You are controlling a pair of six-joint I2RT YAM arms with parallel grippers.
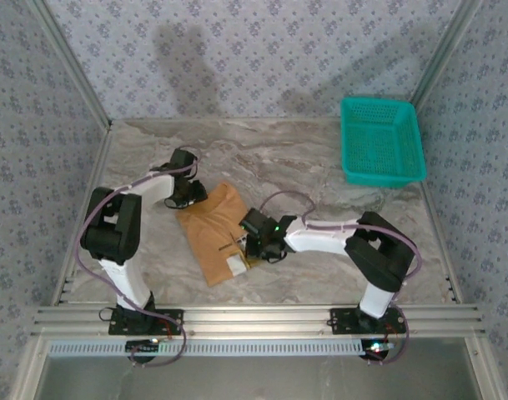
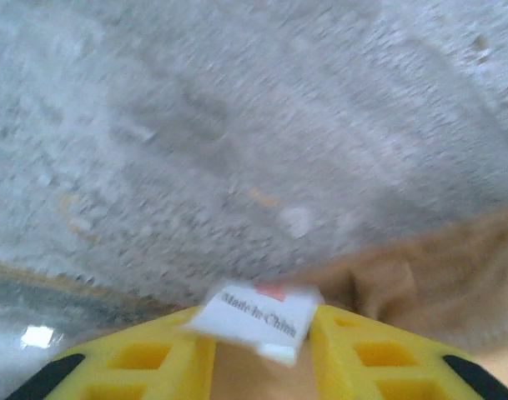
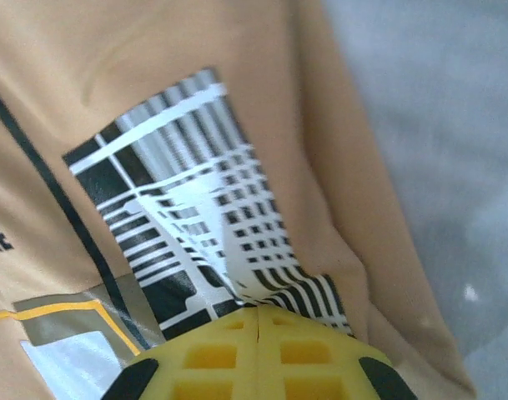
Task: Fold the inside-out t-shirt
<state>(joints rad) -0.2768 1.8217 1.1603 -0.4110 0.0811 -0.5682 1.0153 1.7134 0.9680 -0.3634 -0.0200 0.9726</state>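
Left tool sits at the upper-left corner of the t-shirt, right tool on its right edge, mid-frame on the table. Left wrist view: fingers flank a white label; whether they grip it, I cannot tell. Right wrist view: tool clamped on the striped print. Best to carry that edge across evenly, cloth taut.

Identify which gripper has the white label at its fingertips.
The left gripper: white label between its parted fingers; the right gripper pinches the t-shirt at its striped print.
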